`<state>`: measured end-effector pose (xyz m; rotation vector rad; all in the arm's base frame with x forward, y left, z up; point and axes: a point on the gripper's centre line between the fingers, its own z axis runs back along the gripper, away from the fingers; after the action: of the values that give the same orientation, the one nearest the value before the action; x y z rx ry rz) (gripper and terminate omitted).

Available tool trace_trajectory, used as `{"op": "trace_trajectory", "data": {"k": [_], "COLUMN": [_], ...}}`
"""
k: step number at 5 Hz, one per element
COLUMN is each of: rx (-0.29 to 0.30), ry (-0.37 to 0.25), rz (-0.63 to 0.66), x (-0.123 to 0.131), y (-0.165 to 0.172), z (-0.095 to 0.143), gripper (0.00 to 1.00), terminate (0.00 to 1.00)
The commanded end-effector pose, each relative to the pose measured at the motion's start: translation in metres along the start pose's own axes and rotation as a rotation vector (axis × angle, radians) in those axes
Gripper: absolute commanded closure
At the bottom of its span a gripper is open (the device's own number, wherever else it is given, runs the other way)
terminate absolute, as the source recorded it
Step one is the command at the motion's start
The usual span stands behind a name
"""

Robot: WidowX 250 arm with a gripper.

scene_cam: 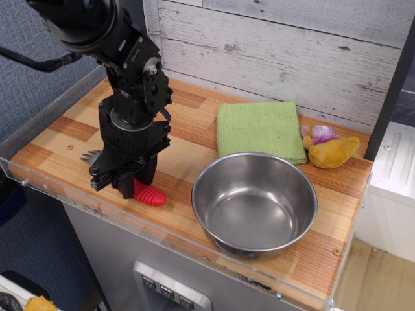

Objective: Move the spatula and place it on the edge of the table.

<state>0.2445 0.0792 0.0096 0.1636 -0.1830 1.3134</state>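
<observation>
You are looking at the spatula (148, 194) lying low near the table's (58, 139) front left edge, its grey prongs poking out left of the gripper (123, 184) and its ribbed red handle showing right of it. The gripper is sitting over the middle, seemingly clamping the spatula (contact itself is hidden). You are probably at the placing step; next, let go and lift straight up, keeping clear of the steel bowl (254, 204)

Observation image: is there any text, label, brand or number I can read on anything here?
None readable.
The grey panel under the striped wooden table has small buttons, too small to show any marking.
The black end effector, steel bowl and red-handled spatula show no lettering.
</observation>
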Motion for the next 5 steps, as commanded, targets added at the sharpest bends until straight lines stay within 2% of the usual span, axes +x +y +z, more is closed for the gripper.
{"op": "trace_trajectory", "data": {"k": [1,2,3,4,5], "rx": [-0.016,-0.021,-0.104,-0.203,-0.265], "ry": [0.010,-0.003,-0.045,-0.068,-0.074], "rz": [-0.012,-0.022,-0.039,-0.058,-0.111], "x": [0.001,0.002,0.009,0.014,0.016], "y": [0.006,0.005,-0.002,-0.011,-0.020], "z": [0.007,0.013,0.036,0.070,0.103], "gripper": [0.00,0.00,0.00,0.00,0.00], "terminate": [0.00,0.00,0.00,0.00,0.00]}}
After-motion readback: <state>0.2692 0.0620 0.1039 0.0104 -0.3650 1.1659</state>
